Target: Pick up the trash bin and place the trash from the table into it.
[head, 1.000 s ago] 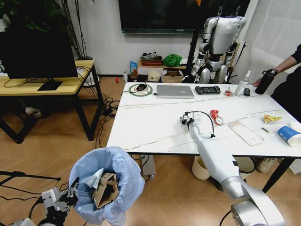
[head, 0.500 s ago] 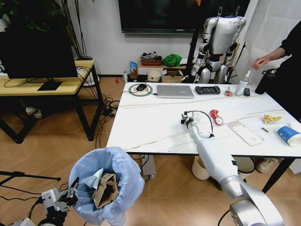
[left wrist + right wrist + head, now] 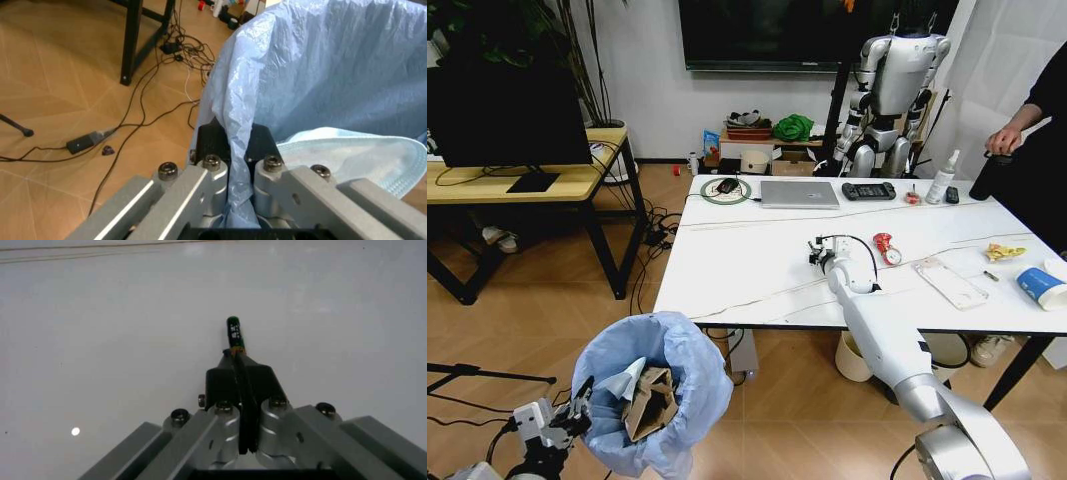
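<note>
Down at the lower left of the head view, the left end effector (image 3: 577, 402) is clamped on the rim of the trash bin (image 3: 652, 390), which it holds off the floor beside the table (image 3: 757, 255). From the left wrist view, its two dark fingers (image 3: 212, 142) are pressed together with a fold of the crinkled light-blue bag (image 3: 320, 70) pinched between them. Inside the bin lie a torn brown cardboard piece (image 3: 649, 400) and a pale folded sheet (image 3: 622, 383).

Out over the white marble-look table, the right end effector (image 3: 819, 253) sits near the middle of the top, its arm reaching in from the lower right. Its jaws are closed with nothing between them, and a small dark battery with a green tip (image 3: 234, 337) shows just past the fingertips; whether it touches the top cannot be told.

Trash left on the table lies to the right of that end effector: a red wrapper (image 3: 886, 247) just beside it, a clear plastic sheet (image 3: 949, 281) farther right, a yellow wrapper (image 3: 1004, 252) beyond, and a blue-and-white paper cup (image 3: 1039, 286) on its side near the right edge. Along the far edge stand a laptop (image 3: 799, 194), a game controller (image 3: 868, 190) and a white bottle (image 3: 942, 180)
</note>
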{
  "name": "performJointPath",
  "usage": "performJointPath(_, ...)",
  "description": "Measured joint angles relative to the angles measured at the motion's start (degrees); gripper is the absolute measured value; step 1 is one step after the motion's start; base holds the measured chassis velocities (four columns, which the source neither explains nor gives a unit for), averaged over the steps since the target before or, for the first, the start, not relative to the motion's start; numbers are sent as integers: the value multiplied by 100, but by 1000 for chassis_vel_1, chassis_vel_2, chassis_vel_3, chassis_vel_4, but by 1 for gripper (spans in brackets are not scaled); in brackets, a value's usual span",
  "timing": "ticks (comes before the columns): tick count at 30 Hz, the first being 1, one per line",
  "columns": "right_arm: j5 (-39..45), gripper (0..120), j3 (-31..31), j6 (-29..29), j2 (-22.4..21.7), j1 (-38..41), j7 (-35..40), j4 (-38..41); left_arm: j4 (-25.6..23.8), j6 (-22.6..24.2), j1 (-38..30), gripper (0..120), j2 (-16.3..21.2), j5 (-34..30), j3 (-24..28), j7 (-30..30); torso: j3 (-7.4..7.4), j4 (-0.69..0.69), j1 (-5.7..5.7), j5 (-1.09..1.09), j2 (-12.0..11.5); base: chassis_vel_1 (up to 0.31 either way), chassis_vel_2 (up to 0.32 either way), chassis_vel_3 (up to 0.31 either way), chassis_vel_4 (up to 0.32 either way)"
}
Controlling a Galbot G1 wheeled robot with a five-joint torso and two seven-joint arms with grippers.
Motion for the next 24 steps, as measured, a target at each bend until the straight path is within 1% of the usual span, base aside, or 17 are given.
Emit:
performJointPath(1,2,0,-4,0,-2,-5,-2,6,3,0,-4,0,3,-4,0,0,0,0,0,0,0,0,0,0,0)
performJointPath(3,3,8,-8,0,-6,-9,-7,11,13,1,-7,0,8,-9,0,0,0,0,0,0,0,0,0,0,0)
performJointPath(4,3,8,-8,0,-6,-9,-7,11,13,1,-7,0,8,-9,0,0,0,0,0,0,0,0,0,0,0)
performJointPath(8,4,26,-13,24,-8,1,-28,-18,17,2,-8,0,5,-11,-1,0,0,0,0,0,0,0,0,0,0)
performJointPath(9,4,30,-15,27,-8,5,-33,-24,18,2,-8,0,2,-11,-1,0,0,0,0,0,0,0,0,0,0)
performJointPath(10,4,30,-15,27,-8,5,-33,-24,18,2,-8,0,2,-11,-1,0,0,0,0,0,0,0,0,0,0)
performJointPath(11,4,34,-18,33,-8,8,-36,-31,18,2,-6,0,-2,-11,-1,0,0,0,0,0,0,0,0,0,0)
performJointPath(12,4,34,-18,34,-7,9,-36,-33,18,2,-6,0,-4,-11,-1,0,0,0,0,0,0,0,0,0,0)
performJointPath(14,4,41,-20,41,-4,15,-38,-44,18,2,-6,0,-6,-11,-1,0,0,0,0,0,0,0,0,0,0)
performJointPath(15,3,53,-22,50,-1,24,-40,-60,17,2,-3,0,-10,-9,-1,-1,0,0,0,0,0,0,0,0,0)
performJointPath(16,2,55,-24,57,3,30,-40,-74,17,2,0,0,-12,-8,-1,-1,0,0,0,0,0,0,0,0,0)
performJointPath(17,1,59,-26,61,6,37,-41,-85,17,2,4,0,-14,-6,-1,-1,0,0,0,0,0,0,0,0,0)
performJointPath(19,1,59,-27,62,7,39,-41,-89,18,2,5,0,-15,-6,-1,-1,0,0,0,0,0,0,0,0,0)
performJointPath(20,-4,65,-31,68,11,45,-44,-105,17,2,7,0,-17,-5,-1,-1,0,0,0,0,0,0,0,0,0)
performJointPath(22,-24,66,-36,73,21,66,-50,-153,17,2,10,0,-23,-2,-1,-1,0,0,0,0,0,0,0,0,0)
performJointPath(24,-77,57,-48,79,36,105,-41,-229,11,2,11,0,-24,-1,0,-1,0,0,0,0,0,0,0,0,0)
